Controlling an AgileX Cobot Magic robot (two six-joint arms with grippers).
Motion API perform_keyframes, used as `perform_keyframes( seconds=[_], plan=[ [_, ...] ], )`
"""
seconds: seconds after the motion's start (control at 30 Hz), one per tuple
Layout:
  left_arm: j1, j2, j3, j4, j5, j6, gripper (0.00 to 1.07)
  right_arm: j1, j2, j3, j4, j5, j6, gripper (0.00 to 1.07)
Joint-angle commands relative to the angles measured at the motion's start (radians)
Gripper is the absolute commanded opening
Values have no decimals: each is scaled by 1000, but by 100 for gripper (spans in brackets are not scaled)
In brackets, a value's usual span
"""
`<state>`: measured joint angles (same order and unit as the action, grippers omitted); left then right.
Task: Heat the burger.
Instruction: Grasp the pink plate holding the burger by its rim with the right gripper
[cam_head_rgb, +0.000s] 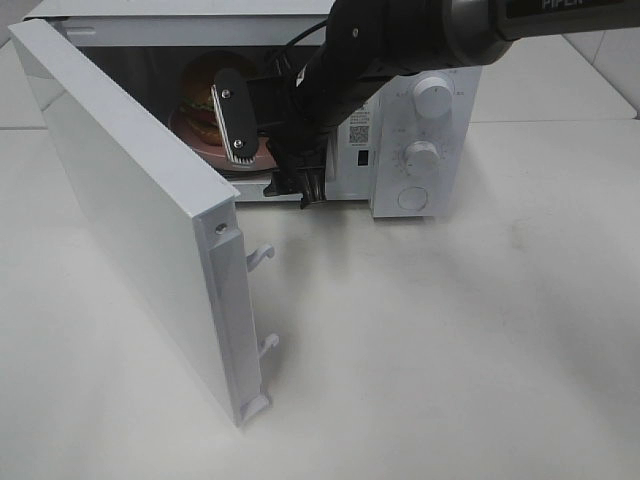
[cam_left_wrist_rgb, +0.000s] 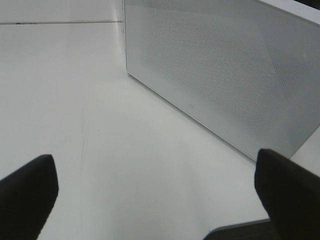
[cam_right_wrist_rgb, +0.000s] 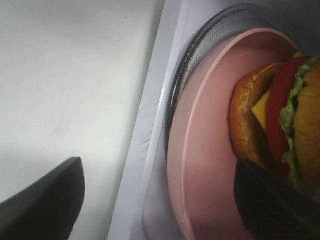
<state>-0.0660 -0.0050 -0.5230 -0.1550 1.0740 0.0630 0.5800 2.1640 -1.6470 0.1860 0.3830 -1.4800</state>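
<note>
One burger (cam_right_wrist_rgb: 280, 115), one pink plate (cam_right_wrist_rgb: 205, 150), inside microwave (cam_head_rgb: 420, 140).

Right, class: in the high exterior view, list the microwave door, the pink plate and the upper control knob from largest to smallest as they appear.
1. Microwave door, by far the largest, though it also stands nearest the camera.
2. Pink plate, only partly visible behind the arm.
3. Upper control knob, smallest.

A white tabletop (cam_head_rgb: 450, 350) is seen spreading around a white microwave (cam_head_rgb: 420, 150), which serves as the landmark. Faint seams are seen in the surface behind and beside the microwave. Its white door (cam_head_rgb: 130, 220) is swung wide open towards the front. Soft, even light is cast, and pale shadows are thrown on the tabletop before the microwave.
</note>
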Motion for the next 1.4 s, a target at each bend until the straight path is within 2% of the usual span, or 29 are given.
perform_keyframes(
  seconds=[0.03,0.8,0.97,1.07,1.1,1.13,1.2,1.23,1.27,1.3,1.33,1.37,1.4],
  plan=[
    [3,-17,3,-2,-10,-2,100,-6,13,-10,6,-18,-3,79],
    [3,-17,3,1,-10,-2,100,-11,194,-232,22,8,5,78],
    [3,-17,3,2,-10,-2,100,-19,224,-268,21,27,39,76],
    [3,-17,3,2,-10,-2,100,-26,231,-267,21,24,40,71],
    [3,-17,3,2,-10,-2,100,-26,233,-269,22,25,40,65],
    [3,-17,3,2,-10,-2,100,-26,233,-269,22,25,40,65],
    [3,-17,3,2,-10,-2,100,-26,233,-269,23,25,39,48],
    [3,-17,3,2,-10,-2,100,-26,233,-269,23,25,39,48],
    [3,-17,3,2,-10,-2,100,-26,233,-269,25,28,39,33],
    [3,-17,3,2,-10,-2,100,-26,233,-269,25,28,39,33],
    [3,-17,3,2,-10,-2,100,-26,233,-269,28,33,39,19],
    [3,-17,3,2,-10,-2,100,-26,233,-269,28,33,39,12],
    [3,-17,3,2,-10,-2,100,-26,233,-269,28,33,39,12]
  ],
)
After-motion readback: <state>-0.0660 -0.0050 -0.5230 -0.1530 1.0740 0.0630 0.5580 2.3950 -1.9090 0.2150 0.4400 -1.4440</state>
